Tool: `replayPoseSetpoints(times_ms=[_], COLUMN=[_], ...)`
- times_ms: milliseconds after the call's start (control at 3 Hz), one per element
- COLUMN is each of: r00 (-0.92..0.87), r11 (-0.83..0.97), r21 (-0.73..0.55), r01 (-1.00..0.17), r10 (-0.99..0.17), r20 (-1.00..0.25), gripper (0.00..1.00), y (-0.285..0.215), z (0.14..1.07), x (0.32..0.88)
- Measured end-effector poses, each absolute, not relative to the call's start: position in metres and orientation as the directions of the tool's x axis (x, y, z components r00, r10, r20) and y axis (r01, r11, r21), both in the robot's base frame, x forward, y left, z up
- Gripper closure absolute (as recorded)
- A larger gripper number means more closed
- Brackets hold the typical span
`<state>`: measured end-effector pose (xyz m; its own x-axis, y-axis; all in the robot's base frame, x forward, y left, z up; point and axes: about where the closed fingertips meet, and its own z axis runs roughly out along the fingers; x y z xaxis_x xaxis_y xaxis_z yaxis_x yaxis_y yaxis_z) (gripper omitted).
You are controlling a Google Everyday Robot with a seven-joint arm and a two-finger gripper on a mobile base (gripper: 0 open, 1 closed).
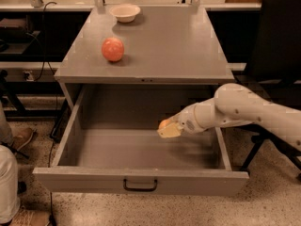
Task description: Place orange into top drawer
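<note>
One round orange (164, 124), showing no long axis, is gripped in the closed jaws of the gripper (168, 129). It sits inside the one open drawer (141, 180), below the front edge of the counter (188, 46). On top: one apple (113, 49), one bowl (125, 12).

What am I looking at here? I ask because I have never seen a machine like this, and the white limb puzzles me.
The white limb is a robot arm reaching in from the right. At its tip is the gripper, a two-fingered clamp. It is closed on a small orange and holds it inside the open top drawer of a grey cabinet, above the drawer floor. There is only one picture, taken by one camera looking down at the cabinet from the front. On the cabinet top lie a pinkish-red ball and, further back, a small pale bowl. The drawer front has a black handle.
</note>
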<state>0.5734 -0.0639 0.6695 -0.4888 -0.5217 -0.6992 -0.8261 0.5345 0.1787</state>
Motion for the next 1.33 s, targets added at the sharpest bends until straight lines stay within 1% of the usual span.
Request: replayPoseSetpoints(times_ms=[333,667,1333], r00=[-0.465,-0.447,-0.437], r11=[0.540,0.541,0.543], r21=[0.148,0.132,0.127], r01=[-0.828,-0.830,-0.830], r10=[-0.515,-0.506,-0.493], r20=[-0.720,-0.738,-0.753], gripper=[0.82,0.58,0.12], y=[-0.044,-0.030,-0.021], z=[0.650,0.640,0.635], x=[0.592,0.603,0.609])
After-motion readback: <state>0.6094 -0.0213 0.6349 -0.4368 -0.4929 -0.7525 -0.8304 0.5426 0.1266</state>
